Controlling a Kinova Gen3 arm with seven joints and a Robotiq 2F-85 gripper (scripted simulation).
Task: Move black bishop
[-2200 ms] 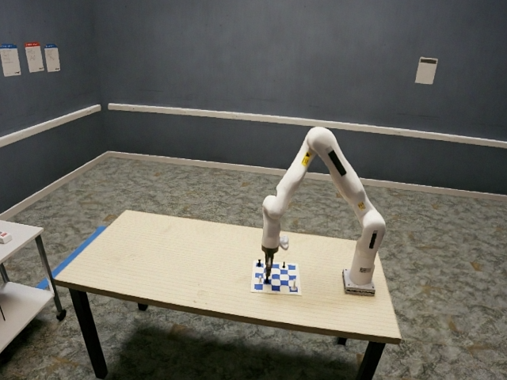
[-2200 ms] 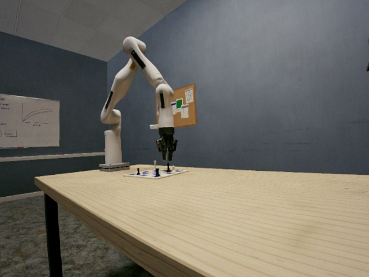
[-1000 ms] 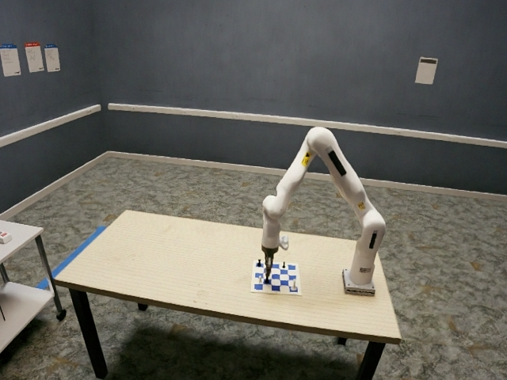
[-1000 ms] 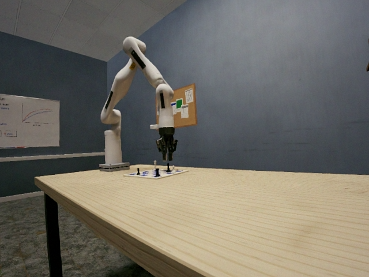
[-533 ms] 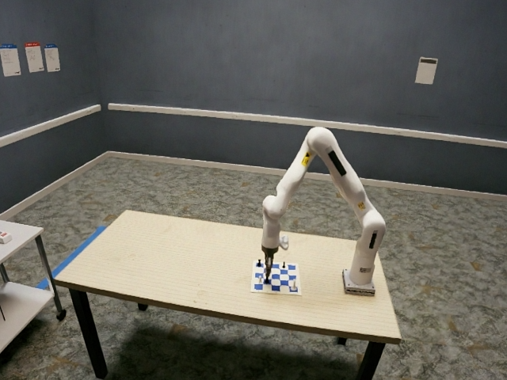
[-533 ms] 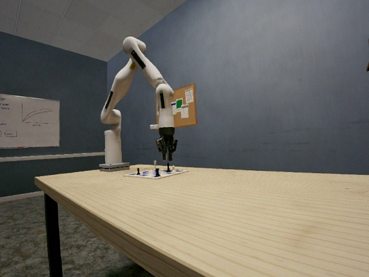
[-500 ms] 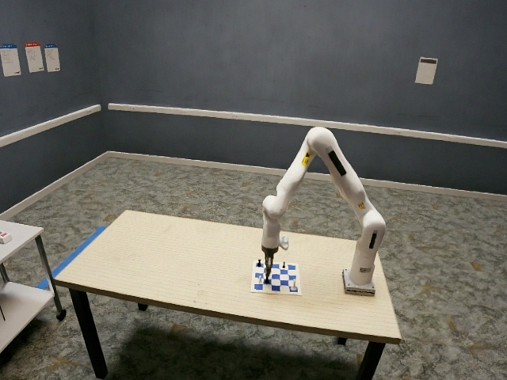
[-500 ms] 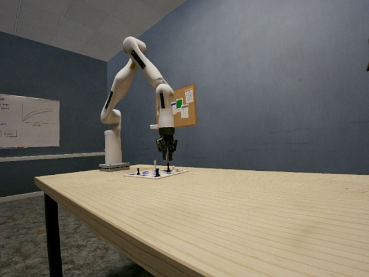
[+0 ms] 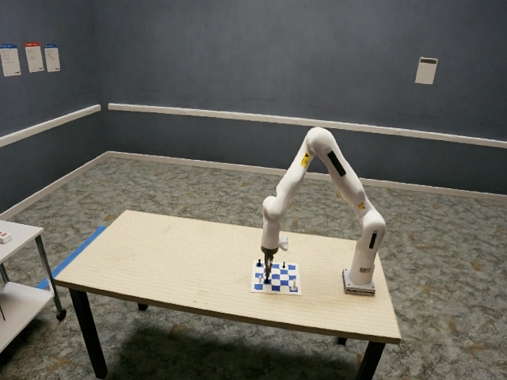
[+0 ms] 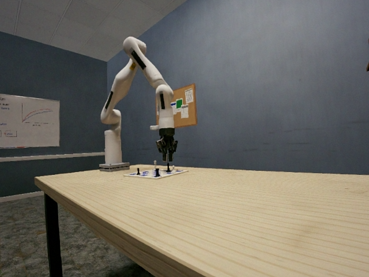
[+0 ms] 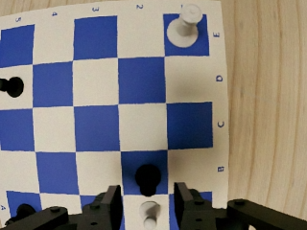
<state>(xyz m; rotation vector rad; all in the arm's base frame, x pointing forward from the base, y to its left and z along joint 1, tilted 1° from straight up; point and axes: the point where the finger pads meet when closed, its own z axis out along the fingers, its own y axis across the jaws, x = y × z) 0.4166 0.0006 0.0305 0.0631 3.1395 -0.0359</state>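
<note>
The small blue and white chessboard (image 9: 276, 278) lies on the wooden table near the arm's base. In the wrist view a black piece (image 11: 148, 179), which I take for the bishop, stands upright on a blue square in row B, second column from the right edge. It also shows in the exterior view (image 10: 168, 167). My gripper (image 11: 148, 197) (image 9: 267, 267) (image 10: 167, 160) hangs straight above it, fingers partly open with nothing between them. The fingertips stand a little above the piece's top. Row C beside it has a free blue square (image 11: 190, 126).
A white piece (image 11: 150, 215) stands in row A just behind the black one, between my fingers in the wrist view. Another white piece (image 11: 186, 29) stands in the row E corner. Two other black pieces (image 11: 11, 86) (image 11: 26, 211) stand at the board's left side.
</note>
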